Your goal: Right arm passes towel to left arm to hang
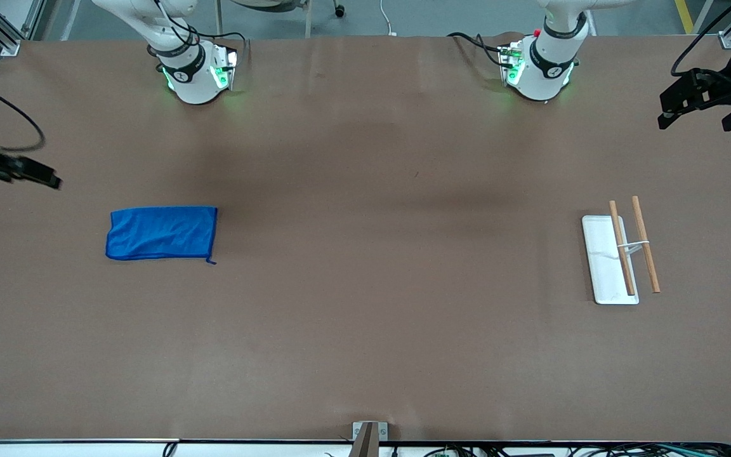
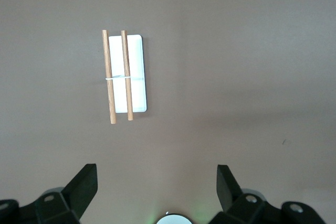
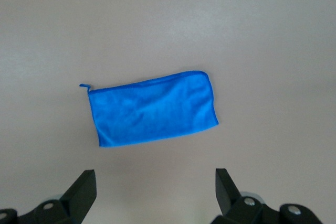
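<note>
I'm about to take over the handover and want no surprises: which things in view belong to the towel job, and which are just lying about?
For the job:
- blue towel, flat on the table at the right arm's end
- right gripper, open, above the towel
- left gripper, open, above the rack
- rack of two wooden rods on a white tray, likely the hanging spot

Lying about:
- nothing else on the table

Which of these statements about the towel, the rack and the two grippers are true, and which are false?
1. The bright blue microfibre towel lies flat on the brown table. True.
2. The right gripper holds the towel. False: it is open, up over the towel.
3. Two wooden rods stand over a white rectangular tray. True.
4. The left gripper is shut on a rod. False: it is open and holds nothing.
5. The towel hangs on the rods. False: it lies toward the right arm's end.
</note>
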You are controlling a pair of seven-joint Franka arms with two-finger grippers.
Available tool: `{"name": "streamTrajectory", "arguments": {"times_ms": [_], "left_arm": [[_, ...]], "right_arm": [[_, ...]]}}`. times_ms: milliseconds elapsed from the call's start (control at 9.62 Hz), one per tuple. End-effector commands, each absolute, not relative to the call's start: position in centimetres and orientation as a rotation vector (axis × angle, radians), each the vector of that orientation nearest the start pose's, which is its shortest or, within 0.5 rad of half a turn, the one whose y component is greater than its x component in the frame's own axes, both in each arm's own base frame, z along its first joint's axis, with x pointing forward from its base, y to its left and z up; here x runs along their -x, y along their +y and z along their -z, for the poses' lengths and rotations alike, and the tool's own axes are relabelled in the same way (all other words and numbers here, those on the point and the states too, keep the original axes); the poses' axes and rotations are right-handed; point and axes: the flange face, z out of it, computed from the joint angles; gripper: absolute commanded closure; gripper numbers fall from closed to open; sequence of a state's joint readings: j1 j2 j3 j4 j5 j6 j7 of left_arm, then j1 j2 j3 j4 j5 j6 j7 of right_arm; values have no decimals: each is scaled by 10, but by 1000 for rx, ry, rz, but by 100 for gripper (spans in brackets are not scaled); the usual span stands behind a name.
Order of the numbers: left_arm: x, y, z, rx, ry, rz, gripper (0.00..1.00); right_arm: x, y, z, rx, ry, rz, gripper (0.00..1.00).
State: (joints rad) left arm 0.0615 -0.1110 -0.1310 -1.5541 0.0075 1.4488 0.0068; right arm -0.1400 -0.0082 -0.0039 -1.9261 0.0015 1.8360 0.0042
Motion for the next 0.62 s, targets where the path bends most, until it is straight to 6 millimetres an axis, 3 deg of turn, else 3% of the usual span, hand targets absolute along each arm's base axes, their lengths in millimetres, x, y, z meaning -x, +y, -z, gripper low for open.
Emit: {"name": "streamTrajectory", "arguments": {"times_ms": [0,208,312,520], "left_arm": [[-513,-39,-663,3104,150,-66,0],[-513,-41,-663,3105,150,-67,0],[-513,-40,-663,3106,148,-67,0],[-513,-39,-662,3106,150,-69,0]], "right_arm": [[-514,-63,-394,3150,163,-48,1],[-503,-61,-306,3174,122,35,2],[-502,-60,-273,3175,105,47,2],[-491,-60,-225,3179,77,98,4]]}}
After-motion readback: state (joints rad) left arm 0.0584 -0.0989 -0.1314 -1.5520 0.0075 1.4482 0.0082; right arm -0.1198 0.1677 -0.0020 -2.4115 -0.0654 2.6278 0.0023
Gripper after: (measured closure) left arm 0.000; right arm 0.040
